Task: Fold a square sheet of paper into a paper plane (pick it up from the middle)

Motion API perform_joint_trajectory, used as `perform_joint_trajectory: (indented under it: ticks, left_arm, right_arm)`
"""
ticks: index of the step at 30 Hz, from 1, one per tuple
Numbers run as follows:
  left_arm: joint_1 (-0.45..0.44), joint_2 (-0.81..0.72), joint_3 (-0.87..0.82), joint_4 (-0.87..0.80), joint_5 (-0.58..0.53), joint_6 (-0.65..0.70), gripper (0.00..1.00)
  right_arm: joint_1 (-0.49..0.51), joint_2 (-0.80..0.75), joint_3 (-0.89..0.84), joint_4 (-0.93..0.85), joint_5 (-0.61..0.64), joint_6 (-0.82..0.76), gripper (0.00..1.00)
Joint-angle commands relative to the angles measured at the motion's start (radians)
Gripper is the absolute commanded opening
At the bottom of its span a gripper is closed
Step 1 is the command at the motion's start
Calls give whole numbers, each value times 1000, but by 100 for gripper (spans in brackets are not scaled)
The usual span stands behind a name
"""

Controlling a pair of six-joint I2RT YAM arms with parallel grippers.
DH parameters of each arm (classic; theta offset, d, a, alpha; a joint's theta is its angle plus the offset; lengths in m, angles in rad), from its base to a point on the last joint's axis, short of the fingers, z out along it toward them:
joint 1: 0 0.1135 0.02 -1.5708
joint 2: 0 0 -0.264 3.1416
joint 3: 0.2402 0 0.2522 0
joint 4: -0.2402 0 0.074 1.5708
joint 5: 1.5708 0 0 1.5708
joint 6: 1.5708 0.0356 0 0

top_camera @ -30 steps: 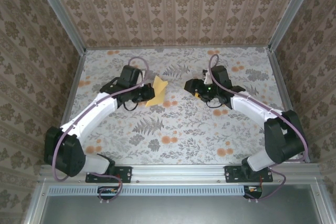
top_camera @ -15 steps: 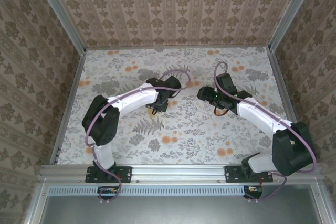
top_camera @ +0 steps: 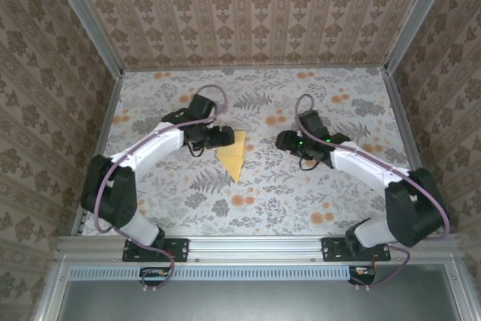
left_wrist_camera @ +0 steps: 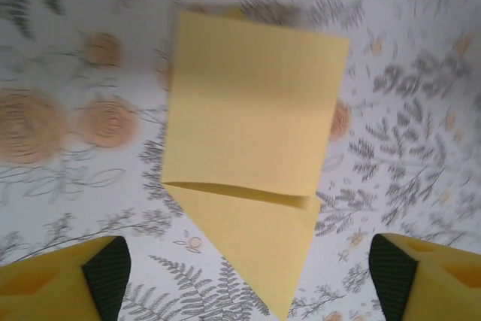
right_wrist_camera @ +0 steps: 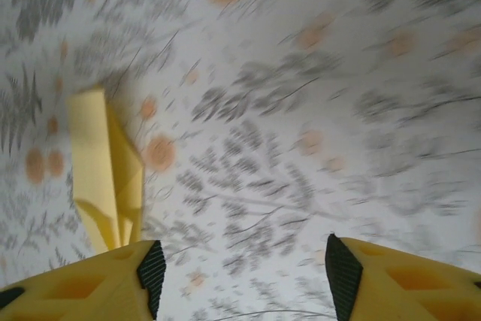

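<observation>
Judging the fold about half made, I see the paper point(top_camera: 234, 154) lying flat on the surface point(top_camera: 263, 208), close to its middle and a little toward the left edge; it is no longer a plain square, since a broad squarish part carries a triangular point that aims at the near edge, with a straight crease where the two meet; that looks to me like the nose of the plane begun, while the slim dart shape and the wing creases are not yet there, so the lengthwise fold and the wings seem left to do; my left tool point(left_wrist_camera: 248, 276) hangs over the left side of the broad part with its jaws spread wide and clear of it, gripping nothing; my right tool point(right_wrist_camera: 246, 276) stands off on the side toward the right edge, its jaws apart and empty, the paper well away from them; from above, the left wrist covers the paper's edge nearest it, so I cannot tell how that side lies; the right wrist view is smeared and shows the sheet edge-on as narrow stacked layers that I cannot count; whether any flap stands up off the surface I cannot make out.
</observation>
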Motion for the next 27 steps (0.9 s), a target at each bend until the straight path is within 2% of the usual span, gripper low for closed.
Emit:
perform_joint_trajectory:
  ticks: [1, 6, 9, 17, 21, 27]
  left_arm:
    - [75, -57, -72, 35, 55, -34, 90]
    - [186, -117, -174, 53, 86, -59, 92]
    - [223, -135, -218, 74, 115, -70, 93]
    - [244, -133, -253, 105, 155, -74, 94]
    - [246, -124, -250, 113, 166, -74, 94]
    - [246, -126, -259, 128, 198, -67, 94]
  right_arm:
    - [110, 100, 91, 51, -42, 0, 55]
    - [263, 266, 233, 65, -46, 32, 47]
    - [310, 358, 310, 45, -45, 41, 44]
    - [324, 522, 443, -85, -45, -26, 42]
    - [323, 575, 486, -156, -56, -118, 42]
    - [287, 585, 484, -388, -106, -458, 44]
